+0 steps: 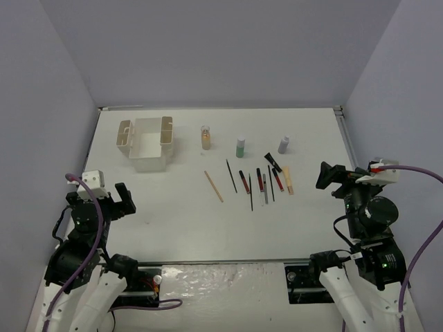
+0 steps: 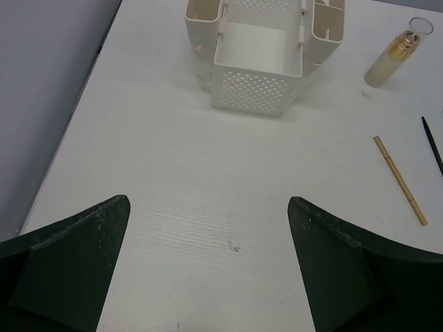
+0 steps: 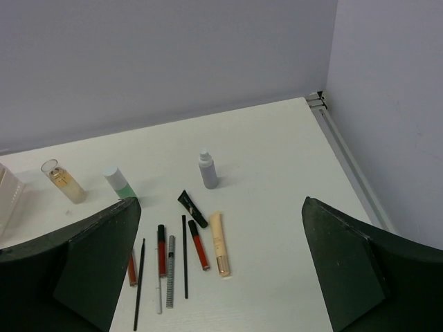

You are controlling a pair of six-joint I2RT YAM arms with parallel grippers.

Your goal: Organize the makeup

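An amber bottle [image 1: 205, 137], a green bottle [image 1: 240, 146] and a grey bottle [image 1: 283, 144] stand in a row on the table. Below them lie several thin items: a tan pencil [image 1: 213, 186], a black pencil [image 1: 231, 175], red tubes [image 1: 260, 179], a black tube [image 1: 273, 162] and a beige tube [image 1: 287, 180]. My left gripper [image 1: 114, 198] is open and empty at the near left, over bare table [image 2: 208, 228]. My right gripper [image 1: 332, 176] is open and empty, right of the beige tube [image 3: 219, 243]. The grey bottle [image 3: 207, 169] shows ahead of it.
A white-and-beige perforated compartmented box [image 1: 147, 143] stands at the back left; it also shows in the left wrist view [image 2: 257, 59]. Purple walls enclose the table at the back and sides. A metal rail [image 3: 346, 162] runs along the table's right edge.
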